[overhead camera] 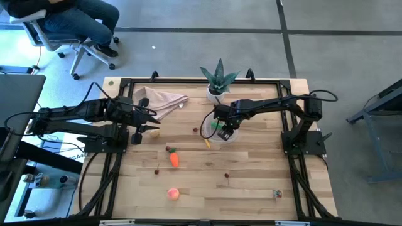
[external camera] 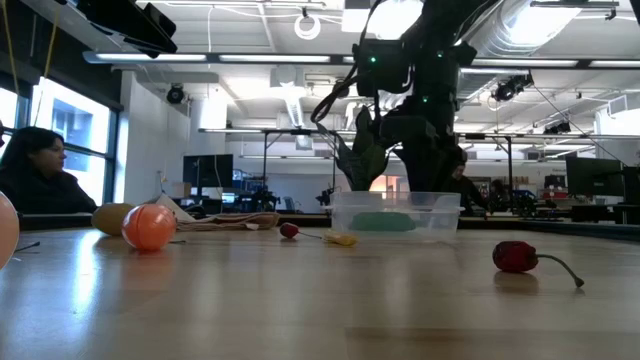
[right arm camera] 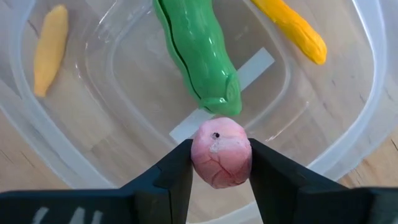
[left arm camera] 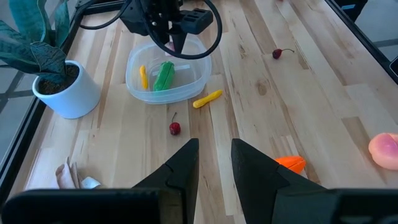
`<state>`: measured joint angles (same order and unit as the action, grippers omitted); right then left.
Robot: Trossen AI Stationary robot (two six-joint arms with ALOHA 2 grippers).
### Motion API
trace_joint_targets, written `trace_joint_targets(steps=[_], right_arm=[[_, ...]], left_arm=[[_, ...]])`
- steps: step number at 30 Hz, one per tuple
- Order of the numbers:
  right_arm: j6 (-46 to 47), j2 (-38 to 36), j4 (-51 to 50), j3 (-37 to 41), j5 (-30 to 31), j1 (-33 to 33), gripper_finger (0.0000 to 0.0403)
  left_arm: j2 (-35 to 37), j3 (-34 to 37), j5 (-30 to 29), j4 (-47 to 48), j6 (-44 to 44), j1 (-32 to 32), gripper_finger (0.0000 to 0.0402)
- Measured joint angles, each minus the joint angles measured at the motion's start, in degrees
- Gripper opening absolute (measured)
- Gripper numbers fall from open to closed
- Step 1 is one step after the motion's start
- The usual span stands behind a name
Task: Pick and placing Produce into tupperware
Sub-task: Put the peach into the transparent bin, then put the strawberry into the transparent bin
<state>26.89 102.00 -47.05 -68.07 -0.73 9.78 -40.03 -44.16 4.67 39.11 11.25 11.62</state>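
The clear tupperware (left arm camera: 166, 71) sits on the table by the white plant pot and shows in the low view (external camera: 395, 214). A green pod (right arm camera: 198, 53) and a yellow strip (right arm camera: 50, 50) lie in it. My right gripper (right arm camera: 221, 163) hangs just above it, shut on a small pink round piece (right arm camera: 221, 152). A second yellow strip (left arm camera: 207, 98), a cherry (left arm camera: 175, 128), the orange carrot (overhead camera: 174, 159) and the pink-orange peach (overhead camera: 173, 193) lie on the table. My left gripper (left arm camera: 214, 168) is open and empty, over the table's left part. My right gripper pinches the pink piece by its two opposite sides (right arm camera: 194, 155) between its two fingers. The fingers point down from above. The piece is held over the tupperware's floor and next to the green pod's end.
A spiky potted plant (overhead camera: 218, 81) stands at the far edge beside the tupperware. A beige cloth (overhead camera: 160, 100) lies far left. Small red and dark pieces (overhead camera: 226, 176) lie scattered on the near half. A black frame (overhead camera: 188, 81) rims the table. A person sits beyond the table (external camera: 30, 175).
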Motion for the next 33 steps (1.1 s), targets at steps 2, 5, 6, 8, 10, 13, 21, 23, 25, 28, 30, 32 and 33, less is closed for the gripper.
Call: trace_joint_targets(steps=[2, 5, 6, 8, 10, 13, 21, 23, 25, 28, 30, 32, 33], right_arm=[[-0.2, 0.1, -0.2, 0.0, 0.0, 0.1, 0.0143], [-0.3, 0.1, 0.2, 0.0, 0.0, 0.4, 0.0151], [-0.3, 0.1, 0.1, 0.0, 0.0, 0.6, 0.0154], [-0.4, 0.1, 0.2, 0.0, 0.0, 0.8, 0.0157], [-0.4, 0.1, 0.3, 0.0, 0.0, 0.9, 0.0158], [-0.4, 0.1, 0.7, 0.0, 0.0, 0.9, 0.0158], [0.2, 0.1, -2.8, -2.1, -4.1, 0.9, 0.0158], [1.2, 0.1, -6.1, -4.0, -4.9, 0.8, 0.0158], [1.8, 0.1, -9.8, -6.5, -4.9, 0.5, 0.0158], [3.8, 0.1, -17.1, -10.7, -4.9, -0.5, 0.0158], [5.7, 0.1, -23.2, -13.9, -4.5, -1.7, 0.0158], [8.3, 0.0, -30.1, -16.9, -3.2, -3.4, 0.0158], [10.1, -0.1, -33.9, -18.1, -2.4, -4.6, 0.0158]], left_arm=[[0.0, 0.0, 0.0, 0.0, 0.0, 0.0, 0.0083], [0.0, 0.0, 0.0, 0.0, 0.0, 0.0, 0.0083], [0.0, 0.0, 0.0, 0.0, 0.0, 0.0, 0.0083], [0.0, 0.0, 0.0, 0.0, 0.0, 0.0, 0.0083], [0.0, 0.0, 0.0, 0.0, 0.0, 0.0, 0.0083], [0.0, 0.0, 0.0, 0.0, 0.0, 0.0, 0.0083], [0.0, 0.0, 0.0, 0.0, 0.0, 0.0, 0.0083], [0.0, 0.0, 0.0, 0.0, 0.0, 0.0, 0.0083], [0.0, 0.0, 0.0, 0.0, 0.0, 0.0, 0.0083], [0.0, 0.0, 0.0, 0.0, 0.0, 0.0, 0.0083], [0.0, 0.0, 0.0, 0.0, 0.0, 0.0, 0.0083], [0.0, 0.0, 0.0, 0.0, 0.0, 0.0, 0.0083], [0.0, 0.0, 0.0, 0.0, 0.0, 0.0, 0.0083]])
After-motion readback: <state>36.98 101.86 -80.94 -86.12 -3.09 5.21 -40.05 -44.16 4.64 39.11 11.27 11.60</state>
